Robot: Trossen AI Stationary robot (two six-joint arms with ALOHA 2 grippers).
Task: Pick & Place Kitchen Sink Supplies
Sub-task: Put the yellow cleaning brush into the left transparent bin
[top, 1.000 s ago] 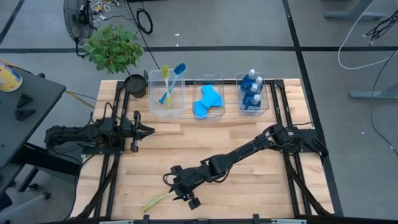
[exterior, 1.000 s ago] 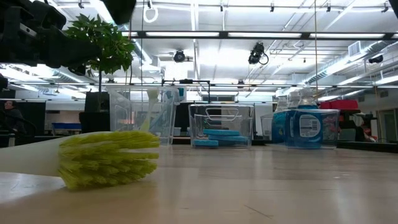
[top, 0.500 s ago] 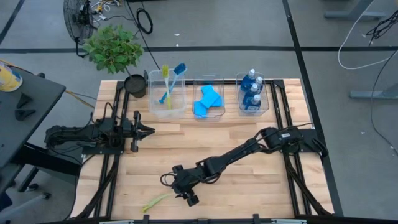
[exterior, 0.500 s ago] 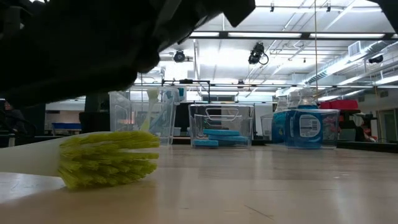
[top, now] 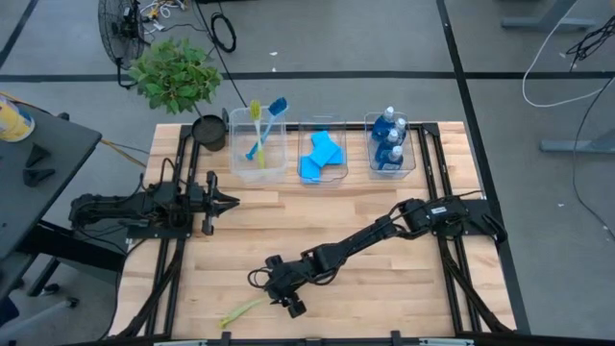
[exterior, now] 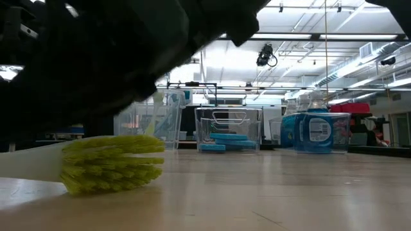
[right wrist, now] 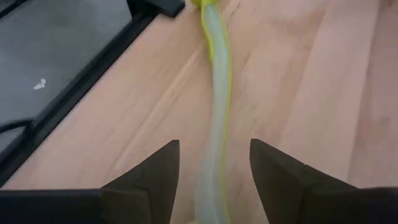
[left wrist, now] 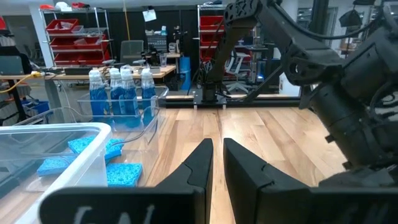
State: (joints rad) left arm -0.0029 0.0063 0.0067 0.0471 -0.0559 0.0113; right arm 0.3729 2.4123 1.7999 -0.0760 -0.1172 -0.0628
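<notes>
One yellow-green brush (top: 245, 310) lies flat on the table near its near edge. The low view shows its bristle head (exterior: 112, 163), and the right wrist view shows its pale handle (right wrist: 216, 118). My right gripper (top: 282, 300) is low over the brush and open. One finger stands on each side of the handle (right wrist: 214, 177), and I see no touch. My left gripper (top: 227, 200) waits at the table's left side, shut (left wrist: 216, 163). Two more brushes (top: 261, 130), the blue sponges (top: 322, 154) and the blue bottles (top: 389, 139) sit in clear bins.
Three clear bins (top: 286, 171) stand in a row along the far edge. A potted plant (top: 178, 75) stands at the far left corner. My right arm (exterior: 115, 58) fills the upper left of the low view. Bare wood lies between the bins and the brush.
My right gripper has come down and slightly toward the table's left over the brush. In the low view, its dark arm now covers the upper left. The brush has stayed where it was.
</notes>
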